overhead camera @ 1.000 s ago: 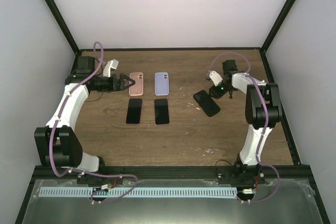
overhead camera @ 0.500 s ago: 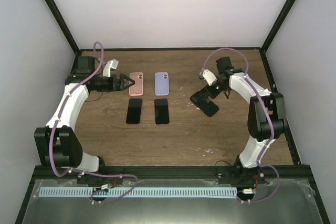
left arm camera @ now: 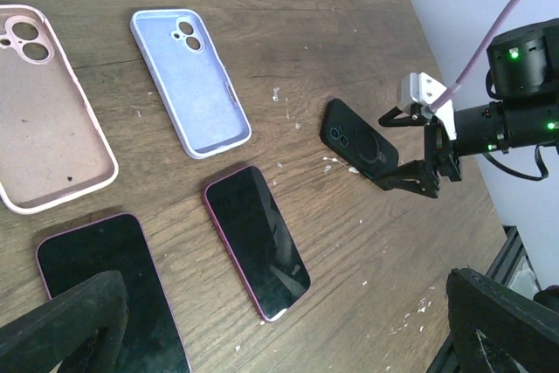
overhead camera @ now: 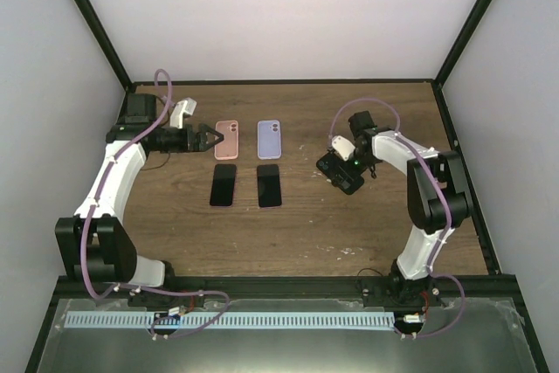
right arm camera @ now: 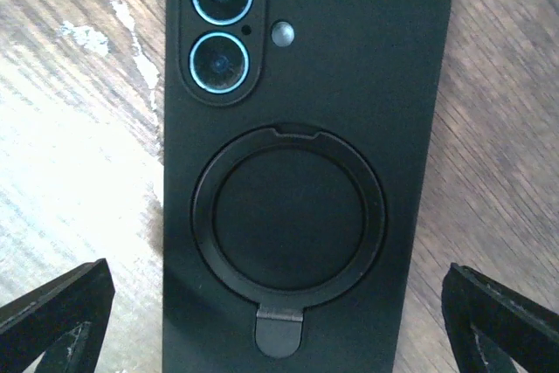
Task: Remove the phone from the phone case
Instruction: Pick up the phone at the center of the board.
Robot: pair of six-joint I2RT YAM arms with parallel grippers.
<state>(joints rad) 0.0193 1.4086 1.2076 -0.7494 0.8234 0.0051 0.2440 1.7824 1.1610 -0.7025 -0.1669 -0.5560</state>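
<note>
A black phone case [right arm camera: 297, 172] with a round ring stand lies back up on the wooden table, and the phone's two blue-rimmed lenses [right arm camera: 220, 28] show through its cut-out. My right gripper [right arm camera: 279, 329] hangs low over it, open, one finger on each side and clear of its long edges. From above, the case [overhead camera: 351, 181] sits right of centre under the right gripper [overhead camera: 335, 163]. My left gripper [overhead camera: 212, 137] is open and holds nothing, at the left edge of the pink case [overhead camera: 229, 141]. In the left wrist view the black case [left arm camera: 358, 141] lies at the right.
An empty pink case [left arm camera: 44, 120] and an empty lavender case [left arm camera: 188, 80] lie open side up. Two bare phones [left arm camera: 256, 240] [left arm camera: 109, 294] lie screen up just nearer than them. White flecks dot the wood. The enclosure walls stand behind and to both sides.
My right gripper has opened wide and swung left and down from behind the black case to straddle it. The left arm has not moved.
</note>
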